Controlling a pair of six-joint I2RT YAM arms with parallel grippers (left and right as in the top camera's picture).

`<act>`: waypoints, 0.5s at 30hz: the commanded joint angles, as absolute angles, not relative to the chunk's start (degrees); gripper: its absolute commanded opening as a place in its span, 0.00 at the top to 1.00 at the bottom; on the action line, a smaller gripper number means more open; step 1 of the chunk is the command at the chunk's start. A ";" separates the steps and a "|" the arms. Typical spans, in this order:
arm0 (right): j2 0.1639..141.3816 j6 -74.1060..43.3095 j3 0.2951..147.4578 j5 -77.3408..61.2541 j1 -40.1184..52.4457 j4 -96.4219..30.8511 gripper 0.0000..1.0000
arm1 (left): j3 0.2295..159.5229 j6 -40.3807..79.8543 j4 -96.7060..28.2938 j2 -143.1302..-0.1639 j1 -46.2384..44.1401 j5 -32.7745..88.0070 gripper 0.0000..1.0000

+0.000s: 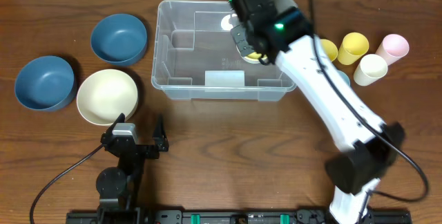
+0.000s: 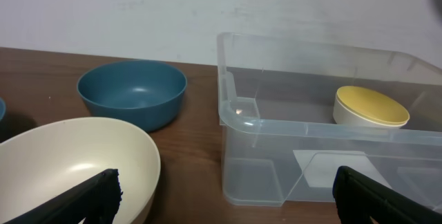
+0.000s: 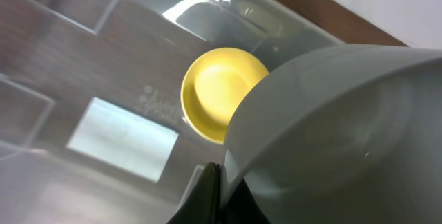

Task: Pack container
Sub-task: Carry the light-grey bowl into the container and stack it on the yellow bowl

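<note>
In the container [image 1: 157, 44], the half toward the table's left edge lies open. A yellow cup [image 2: 371, 106] and the right arm [image 1: 324, 92] with its grey bowl [image 3: 345, 127] crowd the other.

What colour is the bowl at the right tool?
Pale grey, plain. The bowl shows best in the right wrist view, with the bin behind it.

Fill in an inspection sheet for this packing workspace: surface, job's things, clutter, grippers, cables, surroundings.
Surface: brown wooden table.
Job's things: clear container holds a yellow-topped cup, seemingly upturned; a grey bowl hangs over it.
Clutter: two blue bowls and a cream bowl on the left; several cups on the right.
Grippers: left gripper open beside the cream bowl; right gripper shut on the grey bowl's rim.
Cables: black cables loop from both arm bases.
Surroundings: white wall.
</note>
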State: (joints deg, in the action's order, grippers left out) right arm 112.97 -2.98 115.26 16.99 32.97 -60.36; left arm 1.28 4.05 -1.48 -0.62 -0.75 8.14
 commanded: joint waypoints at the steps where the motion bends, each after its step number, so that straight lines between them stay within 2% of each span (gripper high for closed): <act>1: 116.53 1.45 116.68 18.87 33.17 -58.37 0.99 | 0.23 3.29 -3.40 -0.30 -0.45 8.56 0.02; 15: 127.35 2.00 116.68 16.01 31.48 -51.55 0.99 | 0.23 3.29 -3.40 -0.30 -0.45 8.54 0.02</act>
